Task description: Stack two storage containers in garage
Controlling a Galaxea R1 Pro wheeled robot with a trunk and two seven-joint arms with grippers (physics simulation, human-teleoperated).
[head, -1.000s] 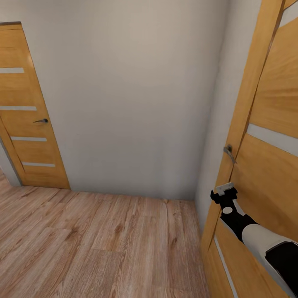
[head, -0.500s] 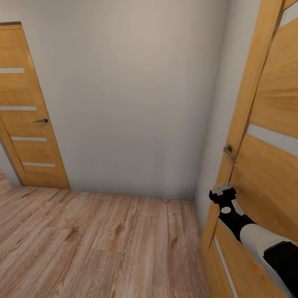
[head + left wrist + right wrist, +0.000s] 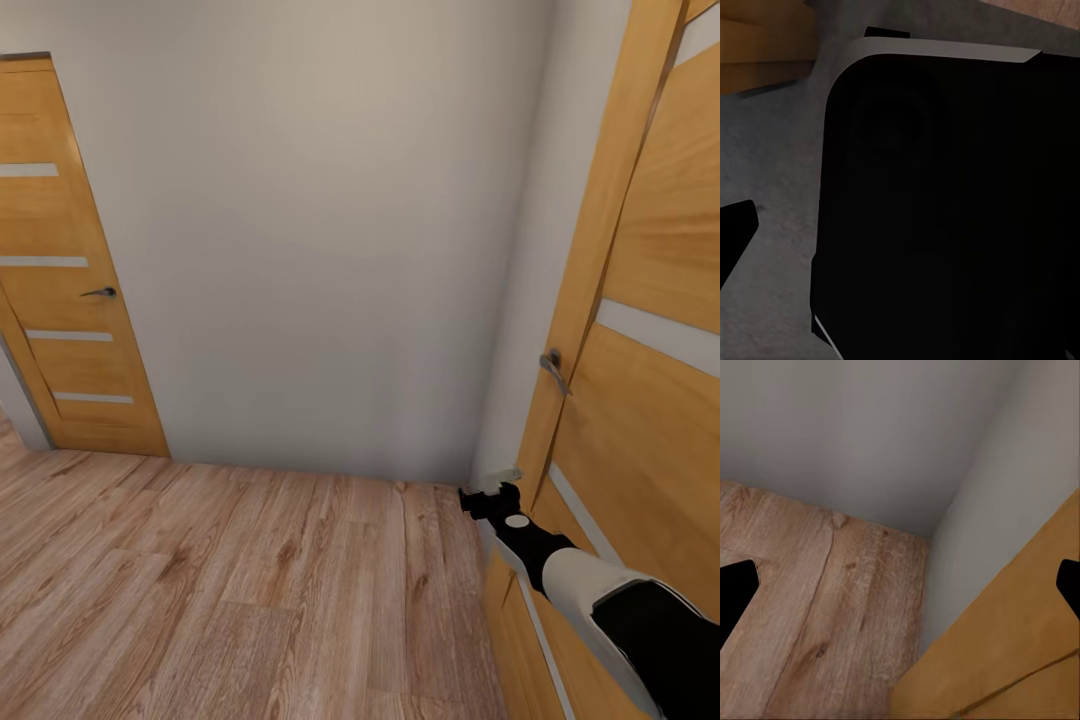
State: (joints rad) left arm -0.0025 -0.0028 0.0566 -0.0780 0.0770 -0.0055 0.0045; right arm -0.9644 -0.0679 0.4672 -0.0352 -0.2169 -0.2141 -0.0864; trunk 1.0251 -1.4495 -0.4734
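From the head view we face a corner of plain grey-white wall (image 3: pixel 330 230) above a light wood plank floor (image 3: pixel 220 590). A closed wooden door (image 3: pixel 65 270) with pale horizontal strips and a dark lever handle stands at the left, and a second wooden door (image 3: pixel 640 350) with a metal lever handle (image 3: pixel 553 370) rises close on the right. Our right arm reaches forward along the foot of that door, its right gripper (image 3: pixel 492 488) near the door's edge, below the handle and apart from it; from here we cannot tell how its fingers stand. In the left wrist view a large dark rounded body (image 3: pixel 945 210) of the robot sits close to the lens, with one dark fingertip (image 3: pixel 735 232) at the edge, so we cannot tell the left gripper's state. In the right wrist view two dark fingertips (image 3: pixel 735 592) sit at opposite edges, spread wide with nothing between them, over floor, wall corner and door face. The storage containers are nowhere among these things.
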